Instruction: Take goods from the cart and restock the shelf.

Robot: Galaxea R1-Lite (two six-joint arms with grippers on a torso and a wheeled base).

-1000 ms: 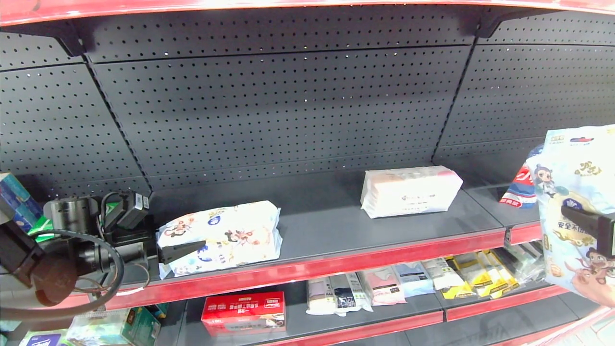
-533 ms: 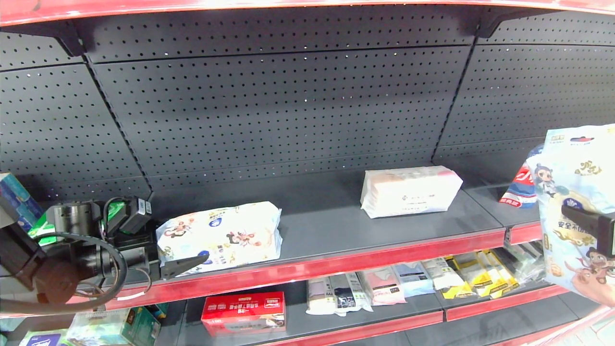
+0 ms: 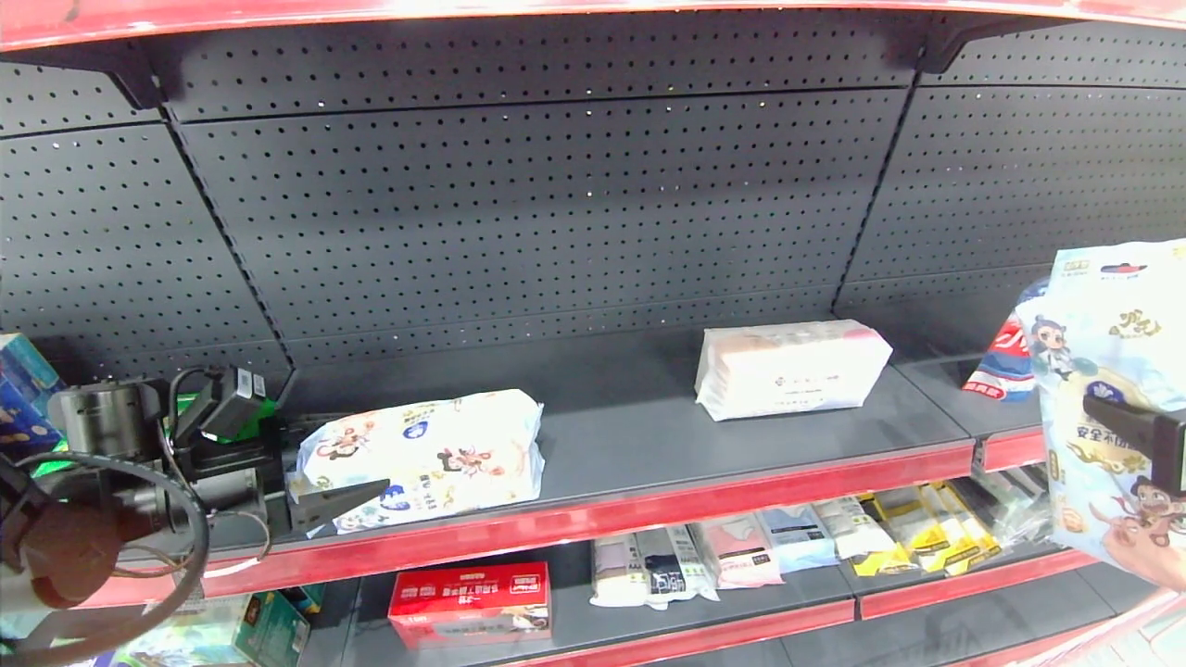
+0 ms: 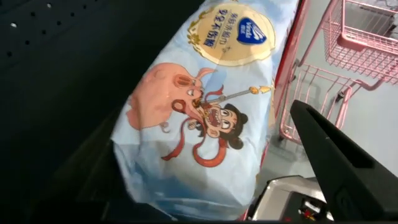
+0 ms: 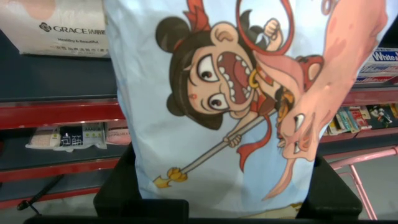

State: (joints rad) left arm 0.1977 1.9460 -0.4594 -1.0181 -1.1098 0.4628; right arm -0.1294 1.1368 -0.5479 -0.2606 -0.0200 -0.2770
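Right, the left gripper [image 3: 341, 496] sits at the left end of the middle shelf board [image 3: 630, 421] with its grip released. The 1 finger [image 4: 336, 162] I can see runs along the front side of the laid cartoon pack [image 3: 426, 459]. In the left wrist view it stands clear of the wrapper, with the board's red edge showing between them; the other finger is hidden from me. That pack lies flat on the board, left of centre and close to the front edge.

A pink wire cart [image 4: 367, 43] stands out beyond the board's front edge, lower down.

Off the board's right end and in front of it, the right gripper [image 3: 1140, 431] is clenched on the held cartoon pack [image 3: 1112, 371]. The pack hangs upright, and dark fingers press it from both sides in the right wrist view.

A white tissue brick [image 3: 788, 369] lies on the board, right of centre. Past the board's right end, a red-and-blue pack [image 3: 1005, 357] is partly hidden behind the held one. On the tier below the board I see a red box [image 3: 470, 602] and a row of flat sachets [image 3: 797, 547].
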